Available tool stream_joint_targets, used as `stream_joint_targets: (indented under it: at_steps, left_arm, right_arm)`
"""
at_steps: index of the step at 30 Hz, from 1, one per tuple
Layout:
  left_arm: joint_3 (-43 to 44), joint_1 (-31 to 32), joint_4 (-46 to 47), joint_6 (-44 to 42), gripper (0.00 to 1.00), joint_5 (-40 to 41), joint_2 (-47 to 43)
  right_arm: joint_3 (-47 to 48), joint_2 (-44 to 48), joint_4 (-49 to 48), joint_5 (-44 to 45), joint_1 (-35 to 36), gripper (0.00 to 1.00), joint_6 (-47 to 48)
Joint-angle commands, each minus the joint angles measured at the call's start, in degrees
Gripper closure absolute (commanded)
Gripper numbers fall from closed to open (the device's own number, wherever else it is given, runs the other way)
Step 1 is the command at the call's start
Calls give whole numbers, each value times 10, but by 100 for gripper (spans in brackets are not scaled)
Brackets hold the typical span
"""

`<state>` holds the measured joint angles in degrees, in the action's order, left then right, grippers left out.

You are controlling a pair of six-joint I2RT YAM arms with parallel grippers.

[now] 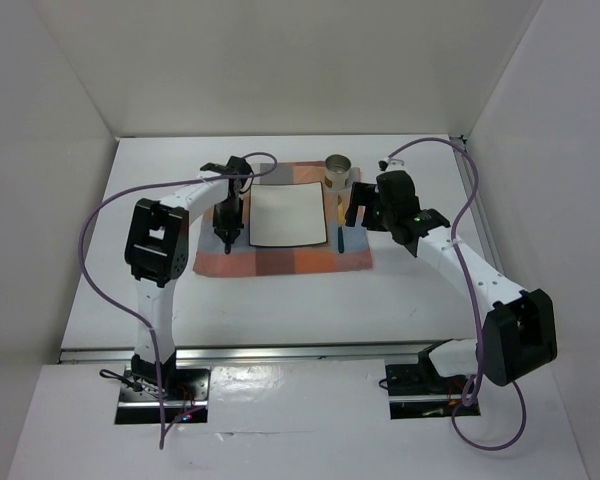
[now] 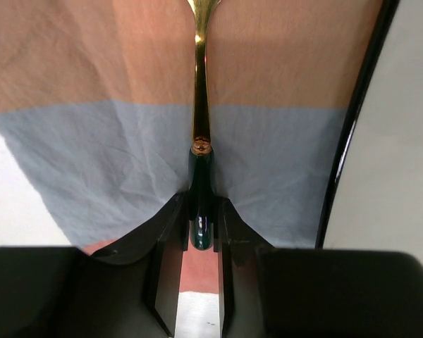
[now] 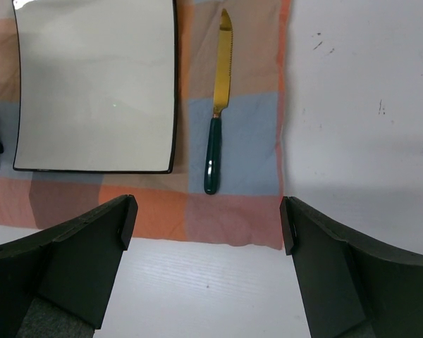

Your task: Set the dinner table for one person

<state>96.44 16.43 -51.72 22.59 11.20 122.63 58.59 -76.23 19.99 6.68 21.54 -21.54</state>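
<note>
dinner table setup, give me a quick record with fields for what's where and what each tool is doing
surface: matte white dinner table
mat: orange-blue-grey checked cloth, spread on the table
centre: square white plate with dark rim, empty
right of plate: gold serrated knife with dark green handle, lying on the cloth
left of plate: gold fork with dark green handle
far right of plate: grey metal cup, upright
left tool: shut on the fork's handle
right tool: open, empty, over the cloth's right side

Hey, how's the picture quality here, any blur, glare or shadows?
Left wrist: black left gripper fingers blurred, glints on the gold green-handled utensil. Right wrist: scene sharp, shadow along the orange-blue checked cloth lower edge. Top external: even, soft light.
</note>
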Motion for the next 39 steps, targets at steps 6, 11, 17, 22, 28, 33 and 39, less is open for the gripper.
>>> stream_joint_targets:
  at_steps: [6,11,17,22,28,33,39]
  left_arm:
    - [18,-2,-15,-1,88,-5,4]
    - [13,-2,-15,4,61,-5,-7]
    - [37,-2,-32,4,45,12,-24]
    - [83,-2,-58,-2,23,17,-58]
    - [151,-2,-92,-2,19,17,-125]
    - [151,-2,-82,-16,19,-35,-209]
    - [96,-2,-57,-16,19,-74,-297]
  right_arm:
    - [13,12,4,9,-4,4,6]
    - [19,12,9,9,-4,4,6]
    - [32,12,21,14,-4,3,6]
    - [43,12,41,25,-4,0,6]
    - [86,-7,89,43,-11,0,-31]
    - [137,-42,133,60,-17,0,-54]
    - [176,-67,188,82,-22,0,-75]
